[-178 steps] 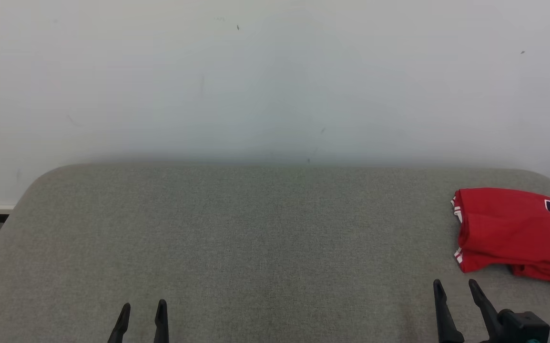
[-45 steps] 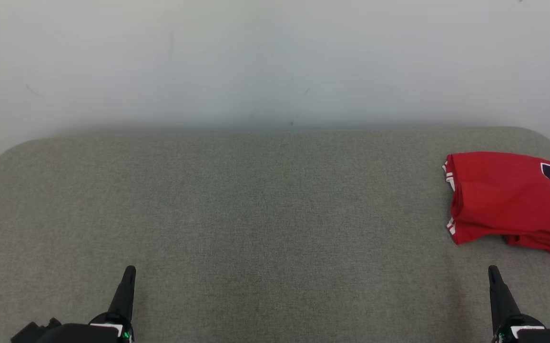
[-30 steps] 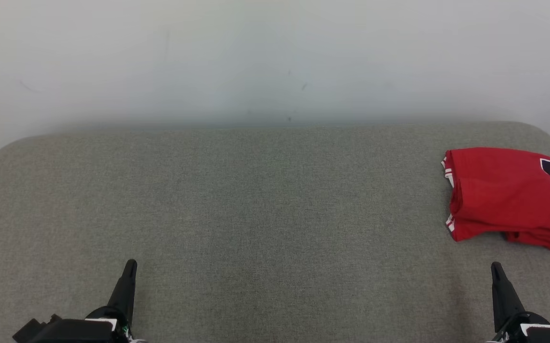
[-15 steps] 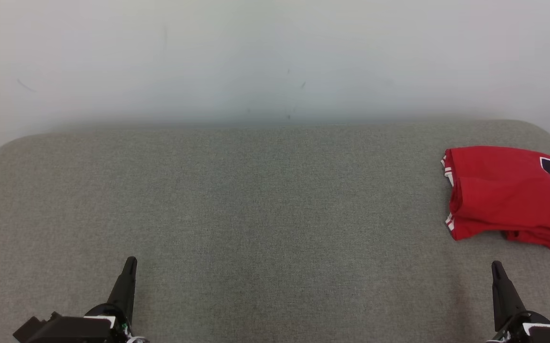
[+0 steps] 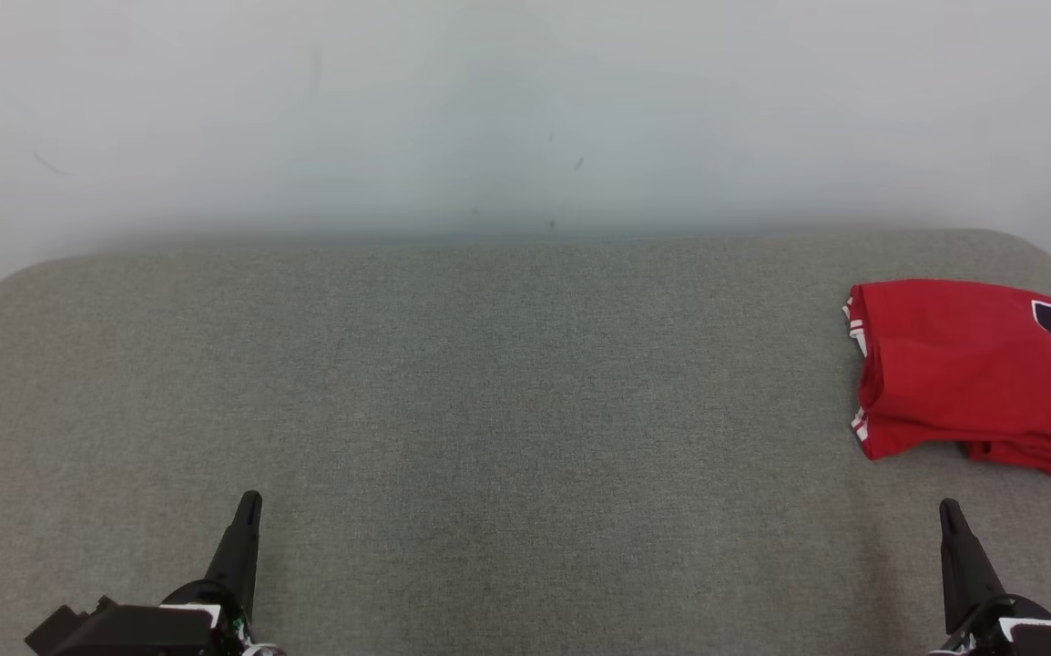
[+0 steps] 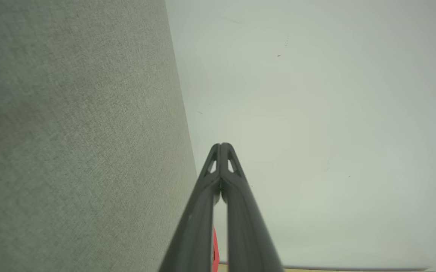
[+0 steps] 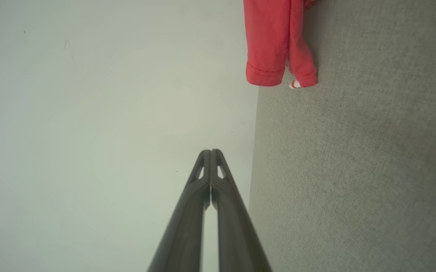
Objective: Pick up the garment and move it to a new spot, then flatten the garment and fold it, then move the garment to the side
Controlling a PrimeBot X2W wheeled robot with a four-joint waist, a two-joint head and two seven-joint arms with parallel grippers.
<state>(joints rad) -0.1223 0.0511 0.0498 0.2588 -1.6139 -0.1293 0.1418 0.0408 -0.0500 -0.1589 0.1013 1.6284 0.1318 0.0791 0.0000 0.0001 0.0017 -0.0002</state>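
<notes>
A folded red garment (image 5: 981, 374) with white trim and a dark number lies at the right edge of the grey fabric surface (image 5: 507, 410). Its hem also hangs into the top of the right wrist view as a red garment (image 7: 274, 41). A sliver of red garment (image 6: 214, 251) peeks between the fingers in the left wrist view. My left gripper (image 5: 249, 506) stands low at the near left, shut and empty, as the left gripper (image 6: 221, 145) tips meet. My right gripper (image 5: 947, 510) is shut and empty at the near right, below the garment; the right gripper (image 7: 211, 152) tips touch.
A pale wall (image 5: 525, 109) rises behind the surface. The surface has rounded far corners, and its back edge (image 5: 525, 241) meets the wall. Open grey fabric spreads between the two grippers.
Over several seconds both grippers closed and moved apart toward the lower corners, and the camera shifted. In the last half second nothing has visibly moved.
</notes>
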